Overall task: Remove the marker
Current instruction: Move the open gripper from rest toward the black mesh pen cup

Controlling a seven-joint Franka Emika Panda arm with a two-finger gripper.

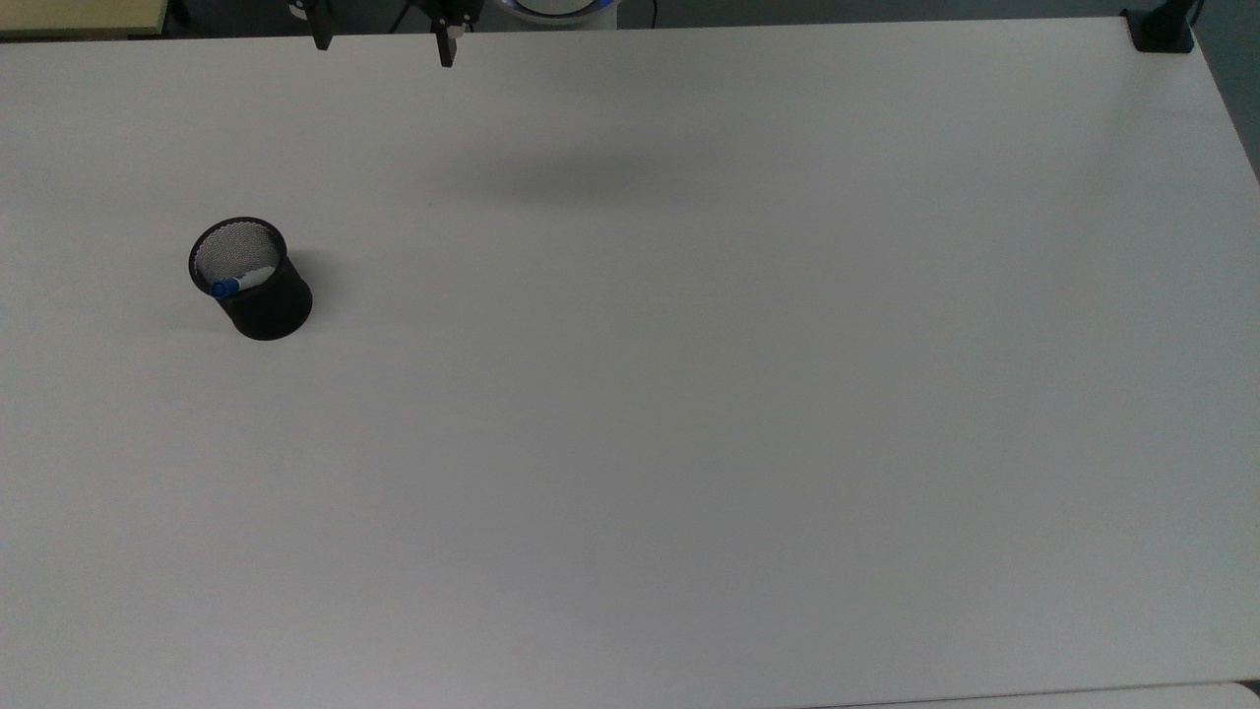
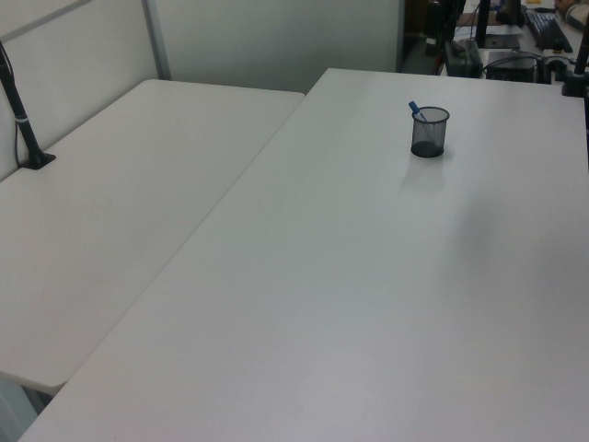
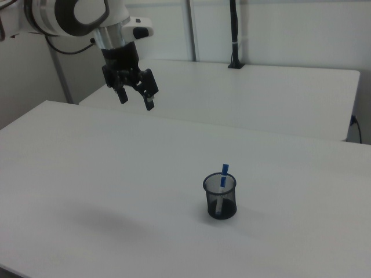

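You've got a white table [image 2: 368, 276] butted against a second white table [image 2: 110, 203] on the left view's left; pale partition wall [image 2: 276, 37] behind; cluttered desk [image 2: 515, 46] at far right; soft, even light.

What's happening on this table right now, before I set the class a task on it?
A robot arm's pincer hangs open above the white table, well away from a black mesh cup. A marker with a blue cap stands tilted inside the cup, its top poking above the rim. Nothing is gripped, and the marker has not yet been taken out.
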